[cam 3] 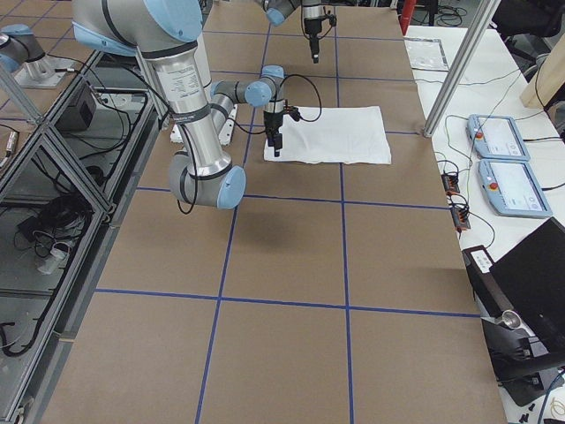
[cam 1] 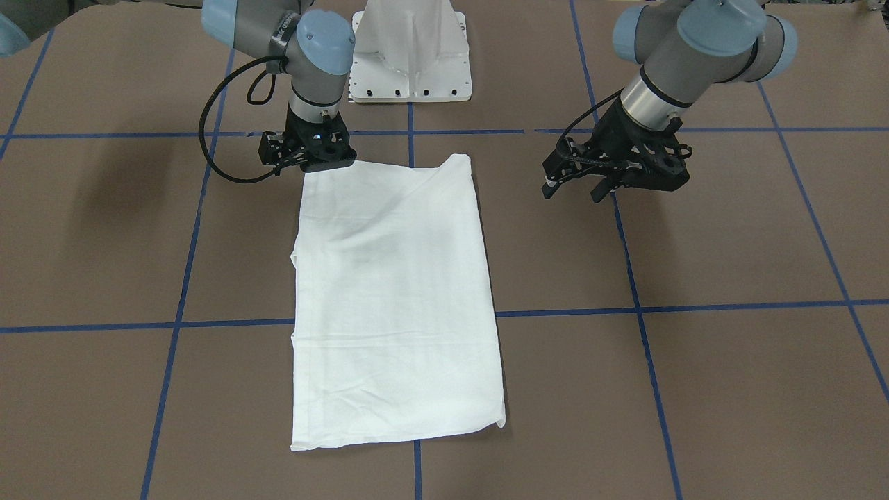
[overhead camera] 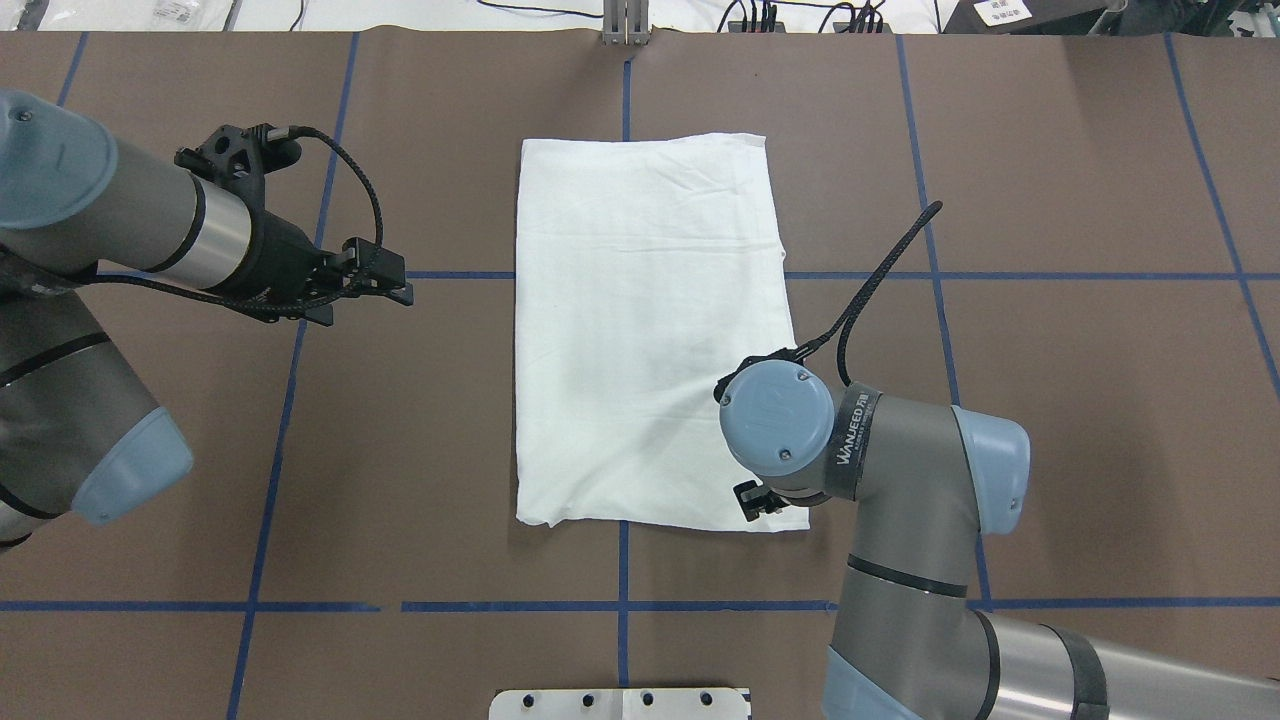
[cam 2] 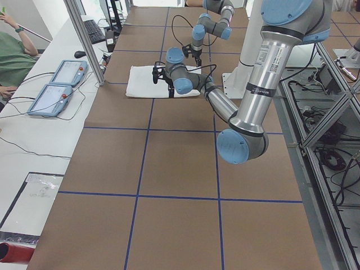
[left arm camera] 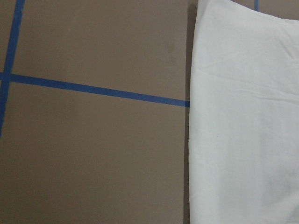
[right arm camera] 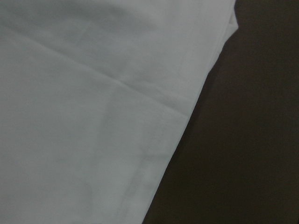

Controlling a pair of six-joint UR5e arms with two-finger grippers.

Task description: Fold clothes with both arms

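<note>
The white T-shirt (cam 1: 396, 298) lies flat on the brown table, folded into a long rectangle; it also shows in the overhead view (overhead camera: 650, 330). No print or collar shows. My right gripper (cam 1: 305, 161) hangs low over the shirt's near corner on my right side (overhead camera: 758, 498); it is open. The right wrist view shows only the cloth (right arm camera: 93, 112) close up, with its edge. My left gripper (cam 1: 575, 191) is open and empty above bare table, well clear of the shirt's left edge (overhead camera: 395, 285). The left wrist view shows that edge (left arm camera: 243, 121).
The white metal pedestal base (cam 1: 410, 62) stands at the robot's side of the table, just behind the shirt. Blue tape lines (cam 1: 694, 305) cross the brown table top. In the left side view a person (cam 2: 14, 56) and two tablets (cam 2: 56, 84) are past the far edge.
</note>
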